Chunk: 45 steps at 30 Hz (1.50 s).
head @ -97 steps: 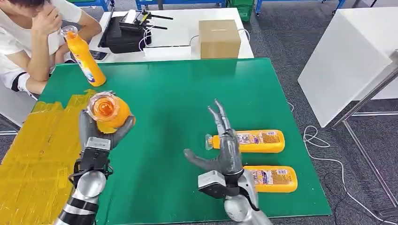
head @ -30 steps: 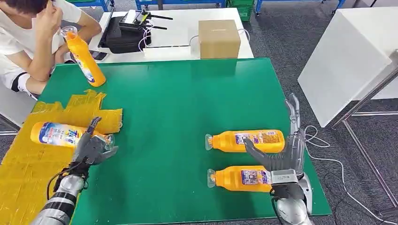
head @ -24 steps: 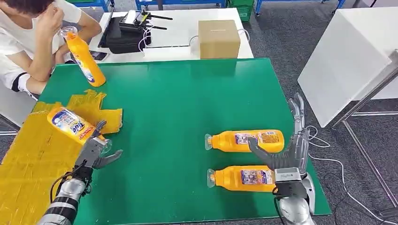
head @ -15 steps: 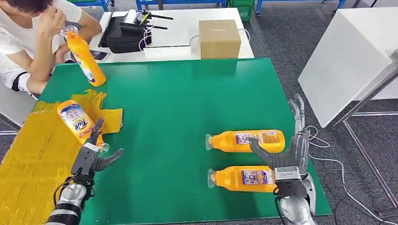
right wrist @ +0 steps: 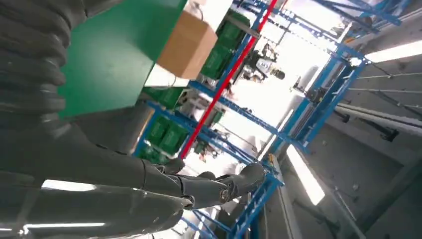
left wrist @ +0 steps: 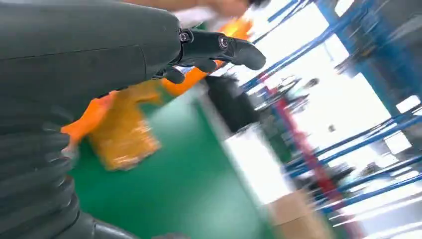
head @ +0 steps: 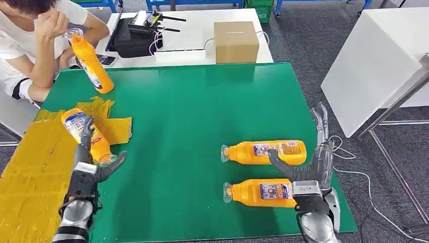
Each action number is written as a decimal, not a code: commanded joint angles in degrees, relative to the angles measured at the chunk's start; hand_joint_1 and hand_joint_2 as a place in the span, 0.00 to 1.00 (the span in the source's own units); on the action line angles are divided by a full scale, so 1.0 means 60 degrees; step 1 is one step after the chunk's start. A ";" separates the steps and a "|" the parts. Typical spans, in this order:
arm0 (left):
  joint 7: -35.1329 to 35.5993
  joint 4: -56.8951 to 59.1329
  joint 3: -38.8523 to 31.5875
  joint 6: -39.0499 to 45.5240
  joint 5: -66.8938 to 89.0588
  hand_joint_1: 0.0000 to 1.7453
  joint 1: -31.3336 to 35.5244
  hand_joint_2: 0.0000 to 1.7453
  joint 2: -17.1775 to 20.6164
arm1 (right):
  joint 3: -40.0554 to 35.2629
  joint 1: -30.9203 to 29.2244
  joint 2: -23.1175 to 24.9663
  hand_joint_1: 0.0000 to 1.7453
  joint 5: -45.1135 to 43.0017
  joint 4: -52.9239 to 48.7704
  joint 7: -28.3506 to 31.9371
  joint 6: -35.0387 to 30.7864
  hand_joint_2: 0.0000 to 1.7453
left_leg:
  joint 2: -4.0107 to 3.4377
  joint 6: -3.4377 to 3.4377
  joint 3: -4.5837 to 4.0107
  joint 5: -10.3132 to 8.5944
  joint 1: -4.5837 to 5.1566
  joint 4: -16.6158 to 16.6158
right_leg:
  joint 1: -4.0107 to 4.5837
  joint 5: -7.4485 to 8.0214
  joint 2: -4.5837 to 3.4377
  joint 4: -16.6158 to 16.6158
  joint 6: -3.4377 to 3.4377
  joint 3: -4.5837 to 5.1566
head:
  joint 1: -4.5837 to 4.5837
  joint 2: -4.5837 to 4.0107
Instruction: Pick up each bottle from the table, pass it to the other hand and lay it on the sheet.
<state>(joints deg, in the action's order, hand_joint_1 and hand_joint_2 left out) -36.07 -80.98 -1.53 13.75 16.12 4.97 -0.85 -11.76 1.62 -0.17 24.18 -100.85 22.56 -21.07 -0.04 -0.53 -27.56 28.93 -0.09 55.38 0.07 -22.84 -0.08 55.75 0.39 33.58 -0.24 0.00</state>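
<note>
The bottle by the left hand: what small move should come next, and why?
Probably move the empty hand away. The left hand has let go of the bottle, and the bottle already lies over the yellow sheet. The right hand is open beside two bottles on the table.

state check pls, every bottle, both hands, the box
left hand: empty
bottle by left hand: lying on the yellow sheet
far table bottle: lying on its side
near table bottle: lying on its side
right hand: empty, fingers spread
person's bottle: standing on the table
cardboard box: closed
</note>
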 commanded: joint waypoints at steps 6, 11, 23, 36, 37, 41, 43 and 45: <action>0.0753 -0.3809 -0.0064 -0.2632 -0.4039 0.00 -0.0442 1.00 -0.0528 | -0.0216 -0.0116 -0.1288 0.00 0.4607 0.0324 -0.1909 -0.0364 1.00 | -0.0002 0.0002 0.0006 0.0014 -0.0013 0.0004 | 0.0010 -0.0003 -0.0002 -0.0011 0.0010 -0.0019 | 0.0000 0.0000; 0.0748 -0.3386 0.0338 -0.2177 -0.3099 0.00 -0.0328 1.00 -0.0648 | -0.0250 -0.0423 -0.2149 0.00 0.5112 0.0880 -0.2405 0.0603 1.00 | 0.0009 -0.0011 0.0020 0.0015 -0.0011 -0.0007 | 0.0007 0.0002 0.0006 -0.0031 0.0019 -0.0044 | 0.0000 0.0000; 0.0817 -0.2744 0.0739 -0.1139 -0.2072 0.00 0.0078 1.00 -0.0583 | -0.0610 -0.1247 -0.3080 0.00 0.4198 0.1752 -0.2236 0.2198 1.00 | -0.0001 -0.0012 0.0008 0.0013 -0.0004 0.0001 | -0.0005 0.0005 -0.0002 -0.0015 0.0012 -0.0024 | 0.0000 0.0000; 0.0984 -0.1447 0.1979 0.0091 -0.0738 0.00 0.0594 1.00 -0.0476 | -0.1007 -0.2964 -0.2838 0.00 0.3454 0.4251 -0.2185 0.3072 1.00 | -0.0010 -0.0009 0.0038 0.0008 -0.0005 -0.0014 | -0.0009 0.0017 -0.0009 -0.0031 0.0023 -0.0047 | -0.0004 0.0000; 0.0986 -0.1428 0.1995 0.0096 -0.0736 0.00 0.0605 1.00 -0.0481 | -0.1045 -0.2987 -0.2788 0.00 0.3489 0.4298 -0.2205 0.3035 1.00 | -0.0008 -0.0012 0.0037 0.0007 0.0005 -0.0010 | -0.0015 0.0015 -0.0008 -0.0021 0.0021 -0.0037 | -0.0004 0.0000; 0.0987 -0.1428 0.2001 0.0098 -0.0735 0.00 0.0610 1.00 -0.0483 | -0.1070 -0.2989 -0.2759 0.00 0.3507 0.4307 -0.2215 0.3011 1.00 | -0.0010 -0.0008 0.0042 0.0010 -0.0005 -0.0011 | -0.0004 0.0017 -0.0011 -0.0030 0.0024 -0.0044 | -0.0004 0.0000; 0.1024 -0.1449 0.1989 0.0091 -0.0736 0.00 0.0606 1.00 -0.0465 | -0.1071 -0.3001 -0.2767 0.00 0.3511 0.4335 -0.2226 0.3018 1.00 | -0.0010 -0.0008 0.0037 0.0011 -0.0004 -0.0007 | -0.0005 0.0016 -0.0010 -0.0025 0.0025 -0.0039 | -0.0007 0.0000; 0.1267 -0.1001 0.2045 -0.0043 -0.0778 0.00 0.0820 1.00 -0.0579 | -0.1515 -0.3682 -0.2324 0.00 0.4209 0.5208 -0.2759 0.2969 1.00 | -0.0010 -0.0012 0.0025 0.0008 0.0002 -0.0003 | -0.0010 0.0016 -0.0011 -0.0016 0.0024 -0.0026 | -0.0004 0.0000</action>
<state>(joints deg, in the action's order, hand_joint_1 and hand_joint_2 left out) -30.34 -94.20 8.63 14.23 11.74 6.30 -4.33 -15.82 -12.80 -18.19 45.35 -81.05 9.49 -2.69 -0.03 -0.63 -27.56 28.96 -0.04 55.41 -0.03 -22.77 -0.08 55.73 0.50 33.53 -0.26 0.00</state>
